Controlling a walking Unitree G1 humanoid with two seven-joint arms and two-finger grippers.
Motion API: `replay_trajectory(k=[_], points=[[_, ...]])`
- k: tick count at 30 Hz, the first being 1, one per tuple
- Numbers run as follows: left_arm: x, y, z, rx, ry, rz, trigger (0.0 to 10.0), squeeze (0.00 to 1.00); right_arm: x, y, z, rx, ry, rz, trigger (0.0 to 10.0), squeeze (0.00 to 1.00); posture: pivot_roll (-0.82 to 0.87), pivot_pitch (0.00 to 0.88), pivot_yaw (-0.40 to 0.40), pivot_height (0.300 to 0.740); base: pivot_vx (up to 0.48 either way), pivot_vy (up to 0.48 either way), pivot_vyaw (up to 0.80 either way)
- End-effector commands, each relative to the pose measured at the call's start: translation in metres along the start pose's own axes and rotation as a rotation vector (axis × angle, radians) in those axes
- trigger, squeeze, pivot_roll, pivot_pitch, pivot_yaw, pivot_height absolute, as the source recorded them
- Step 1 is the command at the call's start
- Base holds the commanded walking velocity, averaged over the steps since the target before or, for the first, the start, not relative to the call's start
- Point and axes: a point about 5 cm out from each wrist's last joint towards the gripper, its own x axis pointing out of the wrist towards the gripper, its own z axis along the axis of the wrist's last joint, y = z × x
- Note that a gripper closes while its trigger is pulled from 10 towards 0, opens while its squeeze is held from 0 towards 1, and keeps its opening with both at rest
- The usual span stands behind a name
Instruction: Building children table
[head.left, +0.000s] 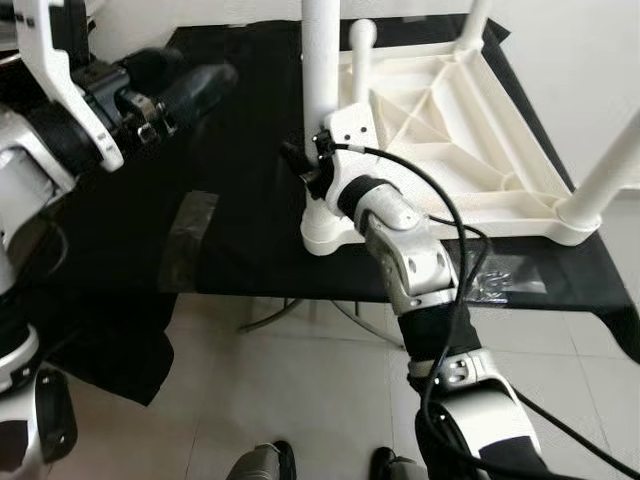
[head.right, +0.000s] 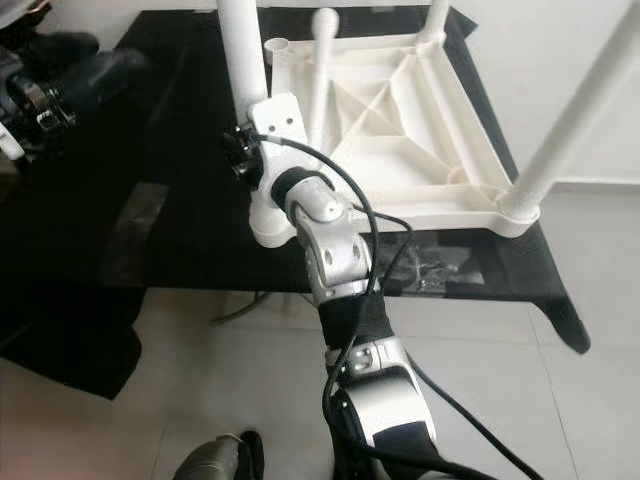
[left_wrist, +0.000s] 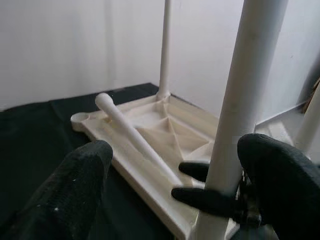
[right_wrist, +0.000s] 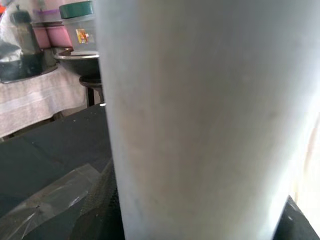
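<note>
- Upturned white tabletop (head.left: 470, 130) lying on black-draped bench (head.left: 240, 180), sockets up for fitting legs.
- Right gripper (head.left: 312, 165) clamped on near-left leg (head.left: 320, 60), holding it upright in corner socket.
- Loose leg (left_wrist: 132, 135) resting across tabletop, far-left socket unfilled.
- Left gripper (left_wrist: 170, 185) parted, hovering left, holding nothing.

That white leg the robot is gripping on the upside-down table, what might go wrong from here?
The right gripper clamps the near-corner leg low down, so a sideways push could tilt it in its socket or drag the tabletop across the black cloth. A loose leg lying on the tabletop might roll off. The left gripper hangs apart, steadying nothing.
</note>
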Motion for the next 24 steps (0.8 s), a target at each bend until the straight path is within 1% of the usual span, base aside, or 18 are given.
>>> replay_trajectory(k=[1,3,4,5,6,8,10,11,12,13,14,15,16,18,20,22,23,24], points=[[-0.014,0.001,-0.003,0.017,0.003,0.064,10.0,0.0,-0.01,-0.014,-0.04,0.054,0.175,-0.061,10.0,0.0,0.04,0.261,0.07,0.74,0.0,0.0,0.0],[-0.019,0.0,-0.007,0.016,0.012,0.09,10.0,0.0,-0.012,-0.011,-0.036,0.056,0.165,-0.077,10.0,0.0,0.04,0.261,0.074,0.74,0.0,0.0,0.0],[-0.025,0.001,-0.014,0.015,0.026,0.134,10.0,0.0,-0.014,-0.007,-0.028,0.094,0.125,-0.043,10.0,0.54,0.05,0.26,0.074,0.74,0.0,0.0,0.0],[-0.025,0.001,-0.014,0.015,0.026,0.134,10.0,0.0,-0.014,-0.007,-0.028,0.094,0.125,-0.043,10.0,0.54,0.05,0.26,0.074,0.74,0.0,0.0,0.0],[-0.031,0.004,-0.022,0.01,0.036,0.187,10.0,0.0,-0.016,-0.003,-0.022,0.096,0.087,0.026,10.0,1.0,0.05,0.259,0.075,0.74,0.0,0.0,0.0],[-0.038,0.006,-0.031,0.003,0.051,0.244,10.0,0.0,-0.017,-0.003,-0.015,0.088,0.049,0.083,10.0,1.0,0.05,0.26,0.075,0.74,0.0,0.0,0.0],[-0.05,0.007,-0.047,-0.025,0.066,0.327,10.0,0.0,-0.018,-0.004,-0.004,0.068,-0.012,0.248,10.0,1.0,0.05,0.261,0.071,0.74,0.0,0.0,0.0],[-0.05,0.007,-0.047,-0.025,0.066,0.327,10.0,0.0,-0.018,-0.004,-0.004,0.068,-0.012,0.248,10.0,1.0,0.05,0.261,0.071,0.74,0.0,0.0,0.0],[-0.055,0.006,-0.054,-0.042,0.069,0.361,10.0,0.0,-0.02,-0.006,0.001,0.048,-0.036,0.342,10.0,0.24,0.05,0.261,0.069,0.74,0.0,0.0,0.0],[-0.06,0.004,-0.061,-0.045,0.079,0.399,10.0,0.0,-0.023,-0.007,0.004,0.029,-0.045,0.442,10.0,0.0,0.05,0.262,0.069,0.74,0.0,0.0,0.0],[-0.06,0.004,-0.061,-0.045,0.079,0.399,10.0,0.0,-0.023,-0.007,0.004,0.029,-0.045,0.442,10.0,0.0,0.05,0.262,0.069,0.74,0.0,0.0,0.0],[-0.066,0.0,-0.073,-0.055,0.092,0.452,10.0,0.0,-0.027,-0.01,0.005,-0.023,-0.036,0.587,10.0,0.0,0.06,0.264,0.064,0.74,0.0,0.0,0.0],[-0.066,0.0,-0.073,-0.055,0.092,0.452,10.0,0.0,-0.027,-0.01,0.005,-0.023,-0.036,0.587,10.0,0.0,0.06,0.264,0.064,0.74,0.0,0.0,0.0],[-0.072,-0.011,-0.092,-0.046,0.139,0.507,10.0,0.0,-0.036,-0.012,0.001,-0.105,0.01,0.768,10.0,0.0,0.06,0.267,0.059,0.74,0.0,0.0,0.0],[-0.074,-0.014,-0.096,-0.042,0.151,0.519,10.0,0.0,-0.039,-0.012,-0.001,-0.124,0.024,0.811,10.0,0.0,0.06,0.267,0.059,0.74,0.0,0.0,0.0],[-0.077,-0.034,-0.117,-0.076,0.171,0.561,10.0,0.0,-0.037,-0.019,0.002,-0.152,0.052,0.868,10.0,0.0,0.07,0.274,0.048,0.74,0.0,0.0,0.0],[-0.077,-0.034,-0.117,-0.076,0.171,0.561,10.0,0.0,-0.037,-0.019,0.002,-0.152,0.052,0.868,10.0,0.0,0.07,0.274,0.048,0.74,0.0,0.0,0.0],[-0.078,-0.043,-0.126,-0.077,0.186,0.58,10.0,0.0,-0.035,-0.022,0.006,-0.157,0.051,0.898,10.0,0.0,0.06,0.277,0.044,0.74,0.0,0.0,0.0]])
